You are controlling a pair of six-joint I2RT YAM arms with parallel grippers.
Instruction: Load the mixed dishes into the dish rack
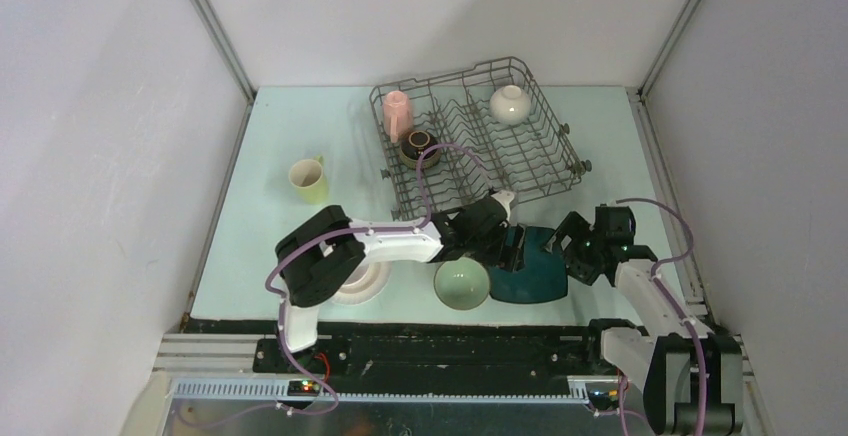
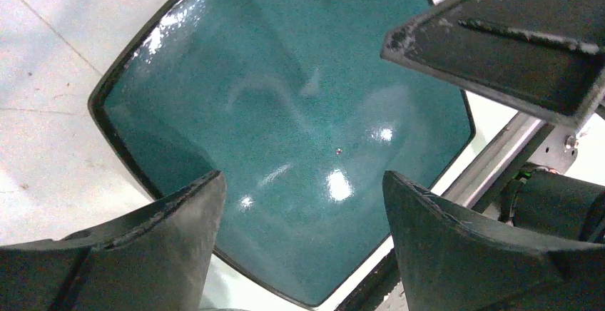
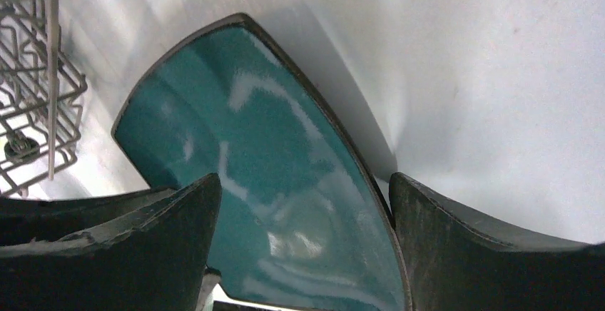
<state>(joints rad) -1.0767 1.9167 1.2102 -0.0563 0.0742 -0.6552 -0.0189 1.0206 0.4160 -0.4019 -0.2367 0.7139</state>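
The dark teal squarish plate lies on the table near the front edge, right of the pale green bowl. My left gripper hangs open just above the plate's left part; the left wrist view shows the plate filling the gap between its jaws. My right gripper is open at the plate's right edge, and the plate's rim runs between its jaws, close to one finger. The dish rack stands at the back and holds a pink mug, a brown bowl and a white bowl.
A yellow-green mug stands on the table left of the rack. A round white plate lies at the front left, partly under my left arm. White walls close in both sides. The rack's corner shows in the right wrist view.
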